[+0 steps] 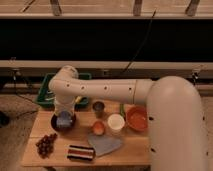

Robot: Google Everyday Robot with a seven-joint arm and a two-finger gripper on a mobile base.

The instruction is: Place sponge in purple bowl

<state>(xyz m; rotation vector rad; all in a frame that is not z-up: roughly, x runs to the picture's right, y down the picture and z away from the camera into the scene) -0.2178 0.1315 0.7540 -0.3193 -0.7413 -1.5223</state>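
Observation:
The purple bowl [63,123] sits on the left part of the wooden table [30,155]. A light-blue sponge [64,119] is right over or inside the bowl. My gripper [63,111] hangs straight above the bowl at the end of the white arm, which reaches in from the right. I cannot tell whether the sponge rests in the bowl or is still held.
An orange-red bowl [137,119], a white cup [116,122], a small orange cup [98,128], a dark can [98,107], a grey-blue cloth [104,145], a striped block [80,153] and grapes [45,144] lie on the table. A green bin [46,95] stands behind.

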